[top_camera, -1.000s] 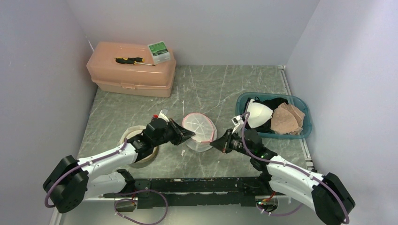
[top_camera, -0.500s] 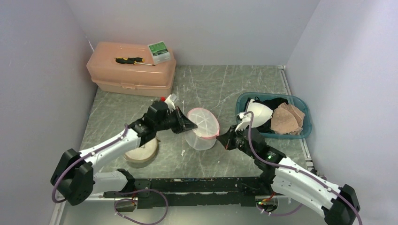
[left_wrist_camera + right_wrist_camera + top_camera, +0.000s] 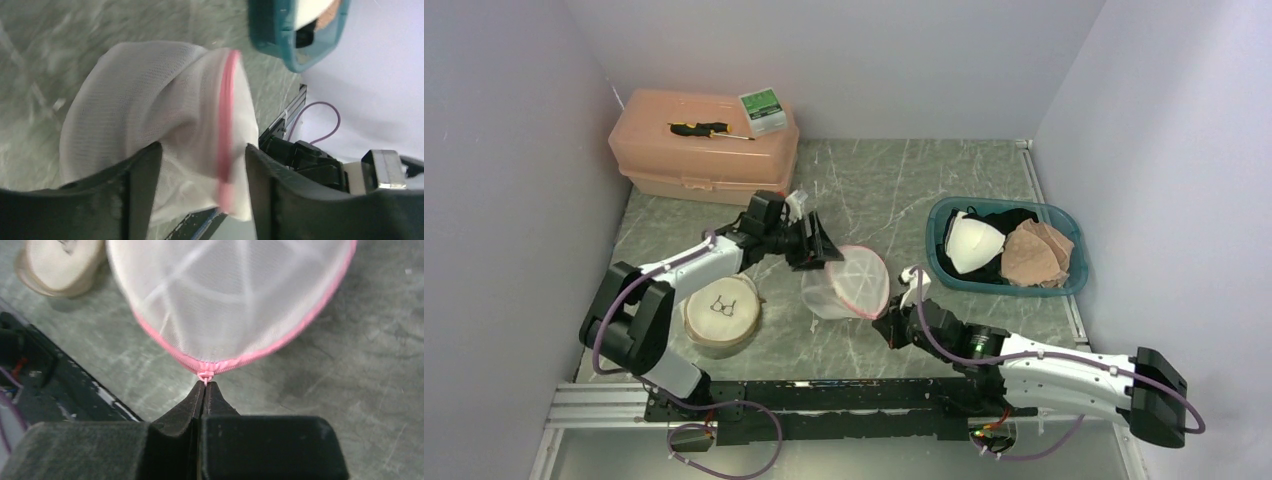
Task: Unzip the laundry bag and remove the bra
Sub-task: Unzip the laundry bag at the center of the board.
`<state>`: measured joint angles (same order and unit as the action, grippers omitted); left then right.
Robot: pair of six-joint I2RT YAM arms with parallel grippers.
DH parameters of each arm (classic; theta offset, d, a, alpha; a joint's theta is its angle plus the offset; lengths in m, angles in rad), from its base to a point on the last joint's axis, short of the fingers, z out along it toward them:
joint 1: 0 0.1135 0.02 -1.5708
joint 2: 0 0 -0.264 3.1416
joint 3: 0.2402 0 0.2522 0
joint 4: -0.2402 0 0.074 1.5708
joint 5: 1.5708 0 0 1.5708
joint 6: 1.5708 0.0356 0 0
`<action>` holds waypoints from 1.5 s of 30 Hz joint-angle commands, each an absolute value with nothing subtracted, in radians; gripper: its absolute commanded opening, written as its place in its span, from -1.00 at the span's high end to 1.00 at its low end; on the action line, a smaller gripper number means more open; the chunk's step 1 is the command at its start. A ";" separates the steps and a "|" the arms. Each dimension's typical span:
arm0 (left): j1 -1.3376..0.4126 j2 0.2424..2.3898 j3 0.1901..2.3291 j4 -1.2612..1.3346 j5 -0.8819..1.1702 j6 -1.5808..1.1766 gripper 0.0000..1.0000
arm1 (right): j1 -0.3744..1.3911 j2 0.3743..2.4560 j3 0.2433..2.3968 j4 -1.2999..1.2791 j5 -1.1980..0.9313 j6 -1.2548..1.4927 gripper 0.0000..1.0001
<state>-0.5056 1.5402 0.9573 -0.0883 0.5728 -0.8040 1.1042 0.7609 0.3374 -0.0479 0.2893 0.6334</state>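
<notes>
**Right gripper** (image 3: 205, 386): fingers pressed together, pinching the pink zipper pull (image 3: 204, 376). In the top view this gripper (image 3: 887, 328) sits at 5 o'clock of the bag.

**Left gripper** (image 3: 202, 167): fingers spread, with white mesh showing in the gap between them. Whether the pads touch the cloth cannot be told. In the top view it (image 3: 822, 248) sits at 11 o'clock of the bag.

**Laundry bag** (image 3: 849, 285): white mesh dome with a pink zipper (image 3: 310, 325) round its rim. It lies near the table's middle, between the two grippers, tilted with the pink rim turned up and to the right.

**Bra:** cannot be made out through the mesh.

**Round beige case** (image 3: 721, 315): lies at 9 o'clock of the bag, apart from it, with a bra drawing on its lid.

**Teal bin** (image 3: 931, 240): at 3 o'clock of the bag, holding white, black and beige garments.

**Peach toolbox** (image 3: 704, 165): in the far left corner, at 11 o'clock. A screwdriver (image 3: 699, 128) and a small green box (image 3: 762, 110) lie on its lid.
</notes>
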 commanded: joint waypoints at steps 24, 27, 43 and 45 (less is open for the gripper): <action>-0.982 0.930 0.558 -0.143 -0.106 -1.426 -0.81 | 1.131 0.992 0.419 0.170 0.314 0.622 1.00; -0.987 1.001 0.570 -0.084 -0.100 -1.436 -0.76 | 1.131 1.003 0.428 0.170 0.294 0.612 1.00; -0.988 1.121 0.596 -0.063 -0.168 -1.511 -0.01 | 1.142 0.992 0.424 0.181 0.244 0.572 1.00; -0.986 1.136 0.604 -0.064 -0.165 -1.507 0.11 | 1.143 0.987 0.422 0.185 0.243 0.571 1.00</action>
